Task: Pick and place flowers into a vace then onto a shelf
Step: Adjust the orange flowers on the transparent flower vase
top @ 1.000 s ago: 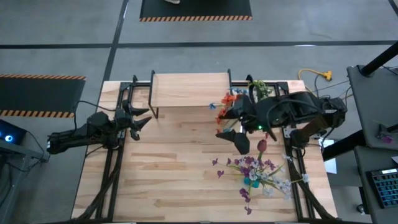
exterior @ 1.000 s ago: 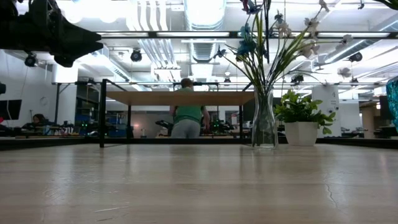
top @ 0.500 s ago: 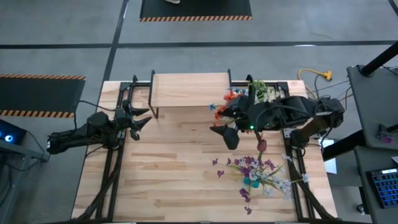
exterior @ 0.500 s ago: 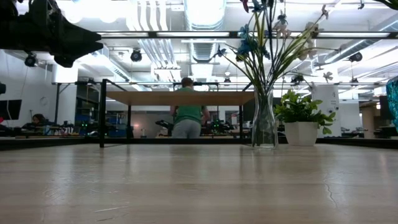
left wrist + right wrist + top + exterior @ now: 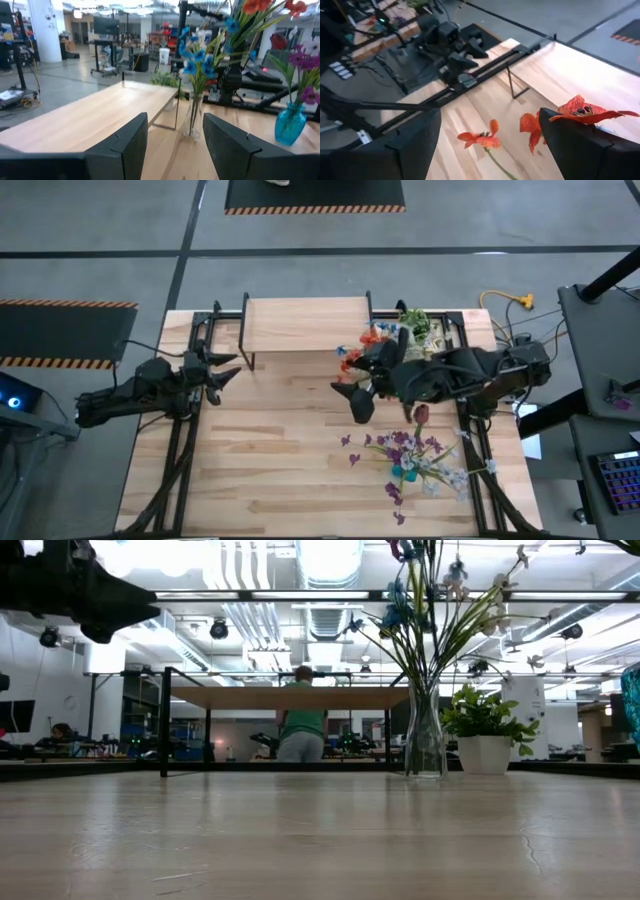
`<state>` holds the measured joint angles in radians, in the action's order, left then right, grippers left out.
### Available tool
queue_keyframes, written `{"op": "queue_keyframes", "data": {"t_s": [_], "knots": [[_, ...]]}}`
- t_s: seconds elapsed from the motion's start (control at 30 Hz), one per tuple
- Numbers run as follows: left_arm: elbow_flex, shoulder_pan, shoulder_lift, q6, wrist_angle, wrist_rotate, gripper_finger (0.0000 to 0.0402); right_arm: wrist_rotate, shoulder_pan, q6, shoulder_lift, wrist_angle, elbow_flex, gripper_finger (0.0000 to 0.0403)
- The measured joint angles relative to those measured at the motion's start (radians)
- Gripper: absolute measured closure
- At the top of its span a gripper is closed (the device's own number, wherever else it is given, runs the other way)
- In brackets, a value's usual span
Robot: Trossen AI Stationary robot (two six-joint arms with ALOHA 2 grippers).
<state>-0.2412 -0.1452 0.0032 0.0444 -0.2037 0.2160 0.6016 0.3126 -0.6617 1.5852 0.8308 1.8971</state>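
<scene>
The flowers, orange, blue and white, stand in a clear glass vase on the table just right of the shelf. My right gripper hovers open high above the table beside these blooms. In its wrist view orange blooms show between and beside the open fingers of the right gripper; I cannot tell whether one touches a finger. My left gripper waits open at the table's left, pointing level toward the clear vase.
A teal vase with purple flowers and a dark red bloom stands at the near right. A white pot with a leafy plant sits at the far right. A person stands in the room behind the shelf.
My right gripper has moved toward the table's left edge and sunk a little, rolling as it went; it now hangs beside the orange blooms. Its fingers have stayed open.
</scene>
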Motion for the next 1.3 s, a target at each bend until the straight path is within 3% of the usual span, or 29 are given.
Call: {"op": "queue_keyframes", "data": {"t_s": [0.4,0.57,1.0,1.3], "knots": [[-0.041,0.0,0.0,0.006,-0.067,0.0,0.0226,0.058,-0.003,0.03,-0.019,-0.206,-0.134,0.0074],[-0.041,0.0,0.0,0.006,-0.066,0.0,0.0226,0.106,-0.005,0.033,-0.022,-0.193,-0.157,0.0074],[-0.041,0.0,0.0,0.01,-0.066,0.0,0.0226,0.109,-0.019,0.033,-0.072,-0.184,-0.232,0.0074],[-0.041,0.0,0.0,0.022,-0.066,0.0,0.0226,0.106,-0.036,-0.025,-0.109,-0.183,-0.36,0.0074]]}}
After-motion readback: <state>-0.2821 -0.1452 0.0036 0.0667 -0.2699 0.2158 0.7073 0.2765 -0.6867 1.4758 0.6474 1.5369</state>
